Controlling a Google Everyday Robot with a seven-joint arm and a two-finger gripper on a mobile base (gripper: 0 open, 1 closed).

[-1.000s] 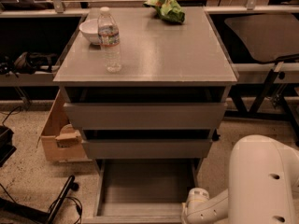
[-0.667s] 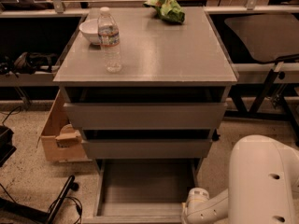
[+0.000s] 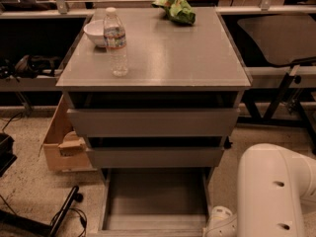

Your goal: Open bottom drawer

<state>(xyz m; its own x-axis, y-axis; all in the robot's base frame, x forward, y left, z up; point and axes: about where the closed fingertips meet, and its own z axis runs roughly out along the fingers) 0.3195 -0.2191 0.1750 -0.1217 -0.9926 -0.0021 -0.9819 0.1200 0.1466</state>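
Observation:
The grey cabinet (image 3: 153, 78) has three drawers. The bottom drawer (image 3: 155, 201) is pulled far out toward me; its shallow grey tray interior shows and its front panel sits at the lower frame edge. The two taller drawer fronts above it (image 3: 153, 122) (image 3: 155, 157) are pushed in. My white arm (image 3: 276, 191) fills the lower right. My gripper is below the frame edge, next to the drawer's front right corner; only a white wrist part (image 3: 219, 221) shows.
On the cabinet top stand a water bottle (image 3: 116, 41), a white bowl (image 3: 96, 32) and a green bag (image 3: 177, 9). A cardboard box (image 3: 61, 142) sits on the floor at the left. Cables and a black stand (image 3: 61, 214) lie lower left. A chair (image 3: 281, 38) stands at the right.

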